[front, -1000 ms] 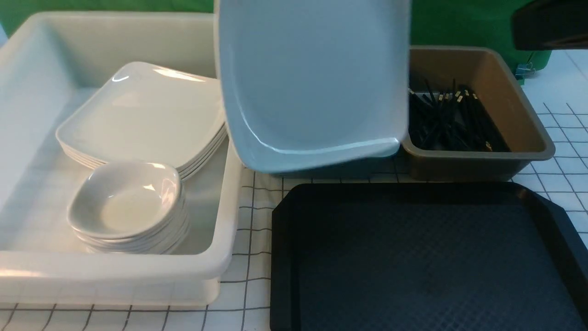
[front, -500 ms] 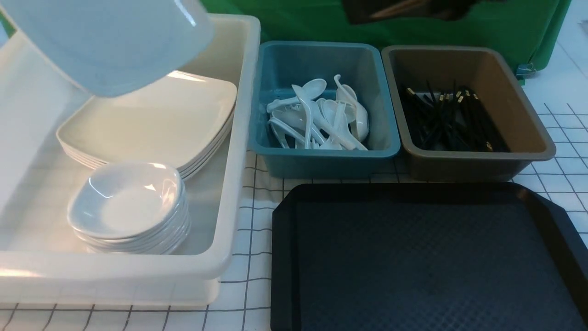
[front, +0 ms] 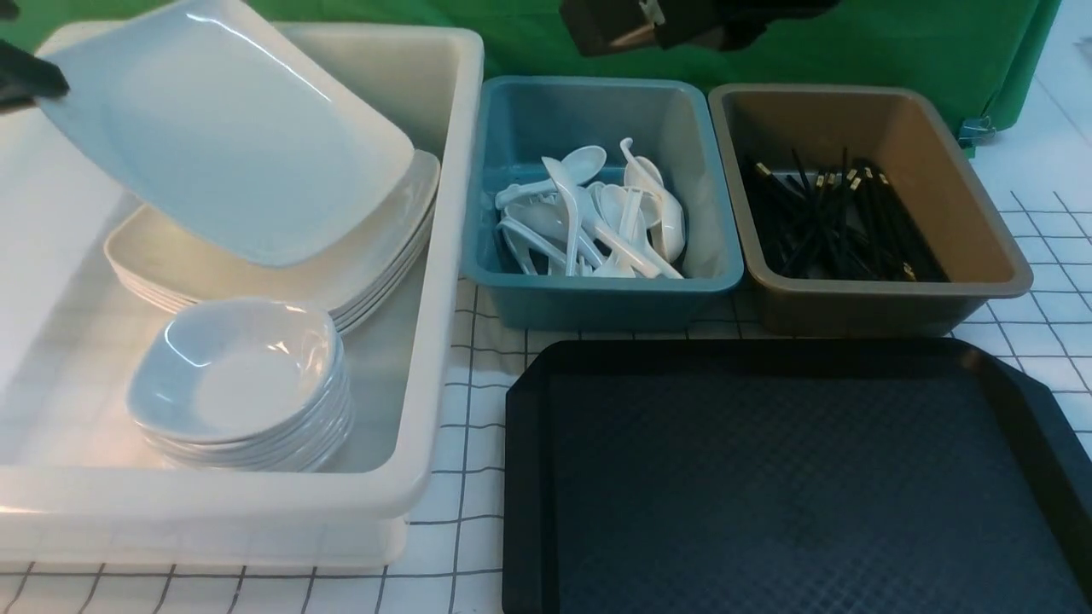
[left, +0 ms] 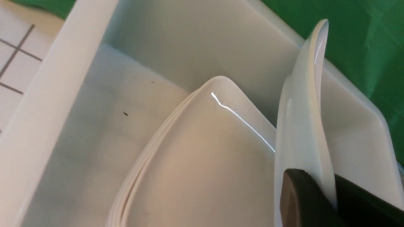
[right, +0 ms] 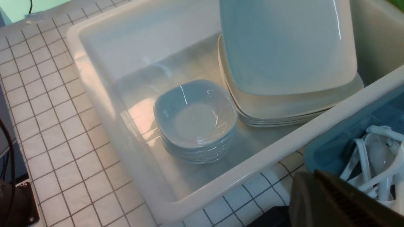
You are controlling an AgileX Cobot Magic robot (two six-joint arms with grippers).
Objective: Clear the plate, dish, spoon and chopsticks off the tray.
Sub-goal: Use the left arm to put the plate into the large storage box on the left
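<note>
One large white plate [front: 230, 145] hangs tilted over the white bin [front: 461, 170], its hollow face turned toward the front camera. The left gripper [front: 26, 81] pinches it by the raised upper-left rim. In the left wrist view the two black fingers [left: 300, 201] are clenched on either side of the thin rim, with the plate seen edge-on. The plate's lower edge dips toward the stack of matching plates [front: 375, 264] lying in the far half of the bin. Whether it touches the top plate cannot be told.

A stack of small deep dishes [front: 235, 375] sits in the near part of the same bin, just beside the plate stack.

The right gripper [front: 682, 21] shows only as a dark shape at the top of the front view, high above the teal bin [front: 597, 303]. Its own camera catches just one ribbed finger, but its jaws are closed.

The teal bin holds a heap of white soup spoons [front: 597, 213]. The brown bin [front: 887, 303] beside it, on its right, holds a bundle of black chopsticks [front: 836, 222] with gold caps.

The black tray [front: 525, 477] lies flat on the white gridded worktop [front: 465, 426], in front of those two bins and just right of the white bin.
</note>
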